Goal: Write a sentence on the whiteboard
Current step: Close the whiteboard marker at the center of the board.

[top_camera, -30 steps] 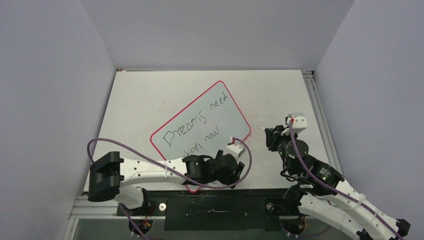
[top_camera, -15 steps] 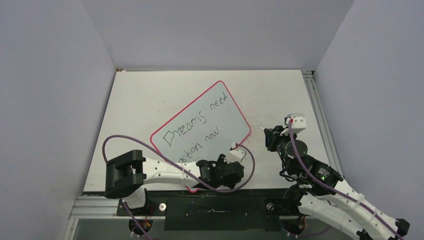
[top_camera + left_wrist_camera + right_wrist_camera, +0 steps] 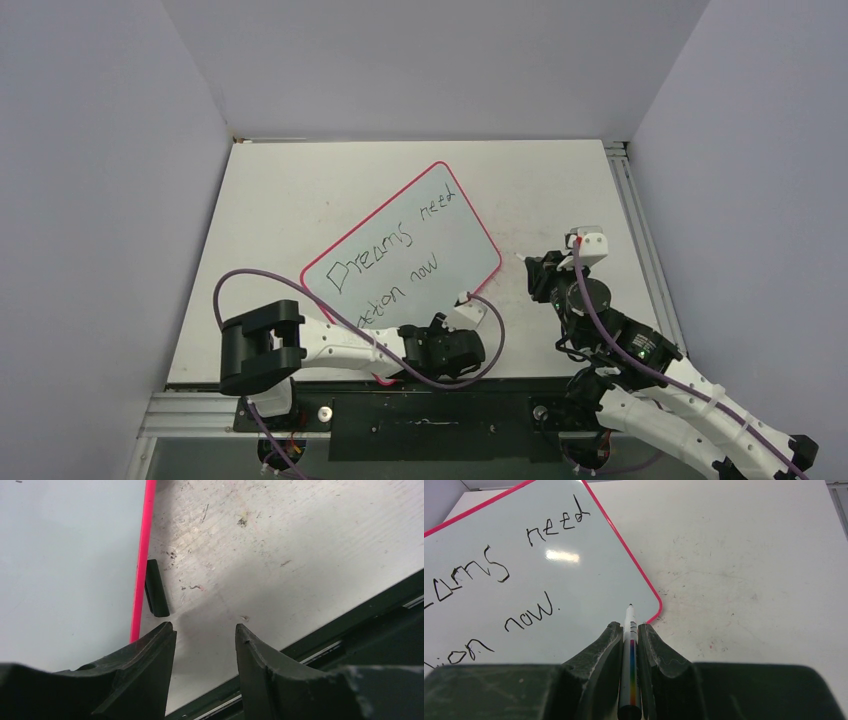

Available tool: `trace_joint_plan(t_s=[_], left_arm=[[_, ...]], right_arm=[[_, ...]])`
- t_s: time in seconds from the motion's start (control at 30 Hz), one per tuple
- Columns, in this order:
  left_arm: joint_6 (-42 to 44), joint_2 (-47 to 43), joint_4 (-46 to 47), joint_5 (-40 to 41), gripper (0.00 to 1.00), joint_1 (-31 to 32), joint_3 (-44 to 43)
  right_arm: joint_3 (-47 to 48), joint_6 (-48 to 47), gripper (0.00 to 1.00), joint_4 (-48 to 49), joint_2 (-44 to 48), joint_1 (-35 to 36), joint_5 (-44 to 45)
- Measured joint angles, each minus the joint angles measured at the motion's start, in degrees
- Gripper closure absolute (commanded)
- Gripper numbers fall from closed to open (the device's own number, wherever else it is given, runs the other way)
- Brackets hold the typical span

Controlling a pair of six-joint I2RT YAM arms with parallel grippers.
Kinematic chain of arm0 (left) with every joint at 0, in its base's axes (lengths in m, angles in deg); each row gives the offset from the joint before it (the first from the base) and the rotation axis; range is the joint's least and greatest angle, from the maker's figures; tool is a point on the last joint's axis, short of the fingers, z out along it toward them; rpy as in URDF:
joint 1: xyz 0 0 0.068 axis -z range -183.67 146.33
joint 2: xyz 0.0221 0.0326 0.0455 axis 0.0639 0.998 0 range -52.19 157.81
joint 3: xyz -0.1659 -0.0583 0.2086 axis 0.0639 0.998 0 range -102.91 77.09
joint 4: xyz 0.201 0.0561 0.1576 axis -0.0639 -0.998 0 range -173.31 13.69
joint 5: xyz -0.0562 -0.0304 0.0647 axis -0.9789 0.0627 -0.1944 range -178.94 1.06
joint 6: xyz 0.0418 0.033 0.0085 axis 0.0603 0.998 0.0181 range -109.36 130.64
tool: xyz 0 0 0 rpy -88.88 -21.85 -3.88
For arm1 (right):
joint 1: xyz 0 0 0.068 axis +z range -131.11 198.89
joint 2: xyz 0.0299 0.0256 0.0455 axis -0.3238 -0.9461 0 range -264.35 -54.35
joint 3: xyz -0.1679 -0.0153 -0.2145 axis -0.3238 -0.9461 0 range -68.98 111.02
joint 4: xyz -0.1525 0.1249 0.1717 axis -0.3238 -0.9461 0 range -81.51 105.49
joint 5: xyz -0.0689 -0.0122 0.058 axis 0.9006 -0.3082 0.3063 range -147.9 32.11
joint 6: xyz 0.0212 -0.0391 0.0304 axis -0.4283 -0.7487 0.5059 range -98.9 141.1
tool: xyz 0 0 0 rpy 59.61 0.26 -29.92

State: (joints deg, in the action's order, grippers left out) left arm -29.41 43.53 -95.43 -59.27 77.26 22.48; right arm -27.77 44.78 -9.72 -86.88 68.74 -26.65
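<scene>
Lying flat on a slant, the whiteboard [image 3: 468,243] carries the sentence [image 3: 372,257] in two black rows: "Dreams need", then a part-hidden word and "now". Right gripper [image 3: 629,630] just off the board's right corner, jaws clamped tight on a marker [image 3: 629,652], tip pointing at that corner. Left gripper [image 3: 204,629] at the board's near rim, beside a black foot [image 3: 156,587]; jaws partly apart, nothing between them.

The left arm [image 3: 340,346] is laid low and extended toward the right, and the left tool [image 3: 205,630] is held partly open, its fingers set apart. The right arm [image 3: 650,395] is folded forward, and the right tool [image 3: 630,627] is closed tight on a marker [image 3: 630,652], tip pointed ahead
</scene>
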Motion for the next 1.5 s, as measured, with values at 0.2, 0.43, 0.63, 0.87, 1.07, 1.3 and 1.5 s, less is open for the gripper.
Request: trace_joint_plan(t_s=[0.2,0.43,0.63,0.87,1.07,1.3,1.5], left_arm=[[-0.04,0.87,-0.33,1.29,0.55,0.0,0.04],[-0.07,1.29,-0.61,3.17,0.56,0.0,0.04],[-0.22,2.19,-0.83,4.15,0.56,0.04,0.04],[-0.24,2.78,-0.81,4.9,0.56,0.26,0.04],[-0.31,3.45,-0.59,5.92,0.56,0.37,-0.17],[-0.22,4.11,-0.31,6.51,0.56,0.37,-0.68],[0.68,5.73,0.07,7.08,0.56,0.76,-2.43]], right_arm=[[-0.11,0.15,0.94,0.68,-0.02,0.0,-0.2],[-0.22,0.15,0.94,1.16,-0.39,0.0,-0.44],[-0.24,0.15,0.94,1.25,-0.39,0.0,-0.7],[-0.59,0.15,0.94,1.57,-0.42,0.0,-1.18],[-0.63,0.17,0.94,1.62,-0.44,0.0,-1.46],[-0.76,0.15,0.94,1.99,-1.51,0.0,-1.75],[-0.85,0.17,0.94,2.03,-1.51,0.0,-1.81]])
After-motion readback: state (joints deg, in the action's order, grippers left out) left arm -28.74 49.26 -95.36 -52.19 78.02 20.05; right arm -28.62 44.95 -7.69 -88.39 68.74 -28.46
